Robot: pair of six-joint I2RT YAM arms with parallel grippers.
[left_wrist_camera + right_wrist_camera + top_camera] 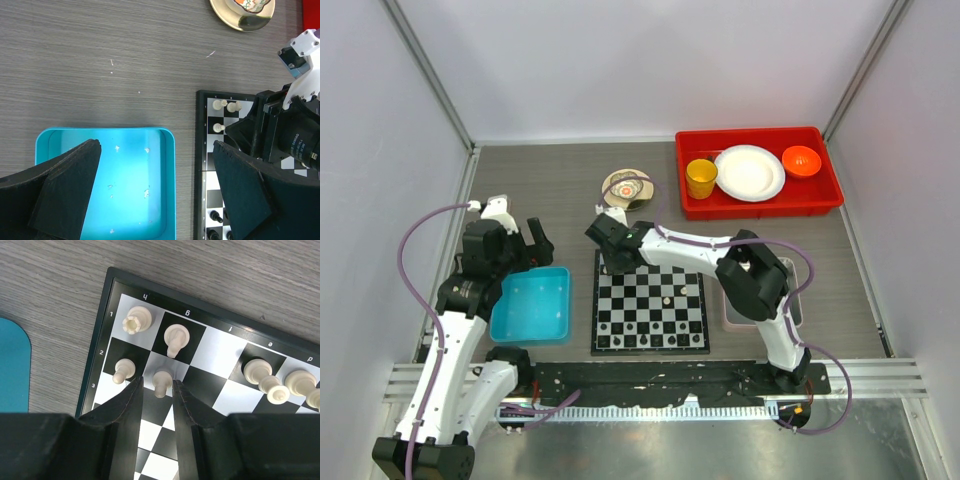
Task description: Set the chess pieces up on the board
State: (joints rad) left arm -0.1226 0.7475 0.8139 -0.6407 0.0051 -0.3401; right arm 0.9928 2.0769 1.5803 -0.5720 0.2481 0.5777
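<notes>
Two grippers are in view, and only the right gripper [157,384] is at the board [210,385]. Through its wrist camera I see its fingers [131,410] standing either side of a cream pawn [161,381] on the second row, one square in from the edge. The jaws are parted a little. A sliver of white square shows between the pawn and the finger on the left of that view; on the other side the gap is too thin for me to judge. The pawn stands upright on its square.

Beside it, on the edge file, stands another pawn [123,371]. Behind them are a rook [136,320] in the corner and a knight [176,338] next to it. More cream pieces [265,377] stand further along the back rows. From the top camera this is the board's far left corner, and dark pieces [650,328] stand along the near side.

My left gripper [155,195] hangs wide open and empty above a blue bin [105,145]. The bin sits on the desk [100,60] just left of the board. A red tray [760,208] at the far right holds a cup, a plate and a bowl.
</notes>
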